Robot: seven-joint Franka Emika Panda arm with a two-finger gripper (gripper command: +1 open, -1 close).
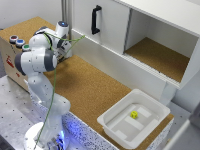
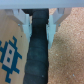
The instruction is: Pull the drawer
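We find the drawer (image 2: 10, 50) in the wooden box (image 1: 11, 62) at the exterior view's left edge, though the arm (image 1: 37, 60) hides its front there. The wrist view shows it close: one plywood face with a blue pixel figure (image 2: 9, 54) printed on it, and one black handle (image 2: 36, 52) running down the middle of the picture. The gripper (image 2: 37, 31) sits right at that handle — its two pale fingers (image 2: 22, 25) stand one on each side of the black bar, close against it, so the jaws are narrowed around the handle; we cannot tell whether they press it firmly.

On top of the box we count three buttons (image 1: 19, 42) — one reddish, one blue, one green. A green cable (image 1: 52, 85) hangs along the arm.

Outward, a cork tabletop (image 1: 85, 90) stretches toward the exterior view's right. Behind it stands one white cabinet (image 1: 150, 30) with one door carrying a tall black handle (image 1: 95, 20) and one open compartment floored in cork. Near the table's right end rests one white tray (image 1: 112, 122), and in it lies one small yellow block (image 1: 134, 114).
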